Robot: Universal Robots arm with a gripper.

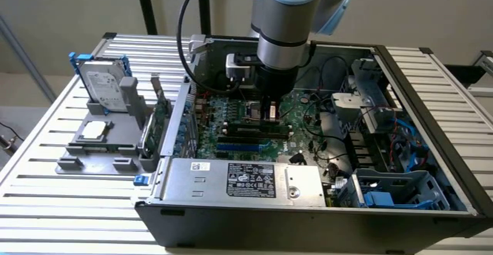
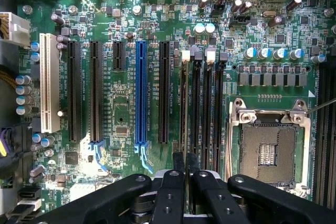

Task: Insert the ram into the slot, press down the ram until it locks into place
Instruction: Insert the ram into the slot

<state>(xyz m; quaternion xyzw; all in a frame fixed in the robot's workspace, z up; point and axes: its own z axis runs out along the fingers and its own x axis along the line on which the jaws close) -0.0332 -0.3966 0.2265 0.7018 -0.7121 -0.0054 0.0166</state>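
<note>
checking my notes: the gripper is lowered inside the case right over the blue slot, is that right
Not quite: the wrist view shows the gripper lined up over the black memory slots beside the CPU socket, not the blue slot. It is lowered inside the case.

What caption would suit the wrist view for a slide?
Gripper pinching the ram edge-on, lined up with the black memory slots beside the open CPU socket.
</note>
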